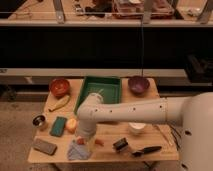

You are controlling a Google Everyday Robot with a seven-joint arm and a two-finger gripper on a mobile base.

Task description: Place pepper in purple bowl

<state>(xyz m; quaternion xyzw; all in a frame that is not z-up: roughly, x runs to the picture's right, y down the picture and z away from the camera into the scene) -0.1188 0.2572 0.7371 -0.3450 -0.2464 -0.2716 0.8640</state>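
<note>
The pepper [98, 142] shows as a small orange-red piece on the wooden table near its front edge, partly hidden by my arm. My gripper [82, 142] points down right over the pepper, at the edge of a blue-grey cloth [79, 151]. The purple bowl [138, 84] stands at the table's back right, far from the gripper and nothing shows inside it.
A green tray [111, 81] sits at the back middle and an orange-red bowl [59, 86] at the back left. A pale banana-like piece [59, 103], a round yellow-orange fruit [71, 124], a green sponge [59, 126], a white cup [136, 127] and black tools [145, 149] lie around.
</note>
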